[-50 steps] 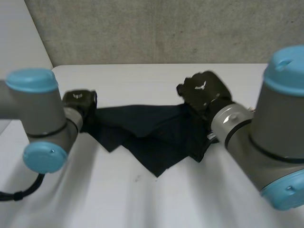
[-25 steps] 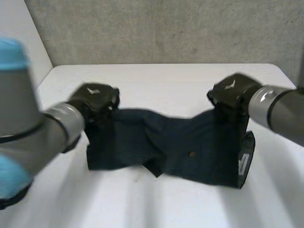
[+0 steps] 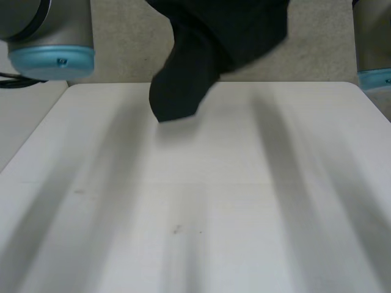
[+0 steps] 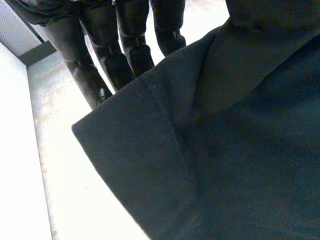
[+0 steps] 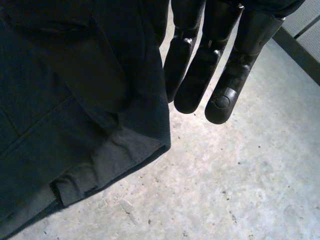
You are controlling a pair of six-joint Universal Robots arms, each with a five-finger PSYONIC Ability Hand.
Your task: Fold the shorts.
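High over the worktop [image 3: 201,201], the shorts [image 3: 208,43] hang in the air on my head feed. They make a dark bunch across the upper middle, in front of the grey wall [image 3: 122,36]. One rounded fold droops lowest, toward the robot's left side. From where I sit, no part of the cloth touches the white surface below it.

To the left of the shorts the left arm [image 3: 49,36] comes in at the corner, its light-blue cap facing down. To the right, the right arm [image 3: 374,49] is a grey strip at the edge with a sliver of blue cap under it. The garment hangs between the two.

On my left wrist feed the left hand [image 4: 97,55] reaches away from the camera. The shorts lie on the near side of it, between the lens and the hand, covering its far end and its thumb side. I can make out a squared corner of the garment, with a stitched seam along a folded hem. That hand has a hold on the cloth.

On my right wrist feed the right hand [image 5: 200,65] hangs just beside the shorts, which run along one flank of it. The lower edge of the cloth is a hem with a paler inner face turned outward. Behind both is a grey speckled surface [image 5: 240,190]. Here too the cloth covers the thumb side, and though this hand grips the shorts, I cannot tell how far it is closed.
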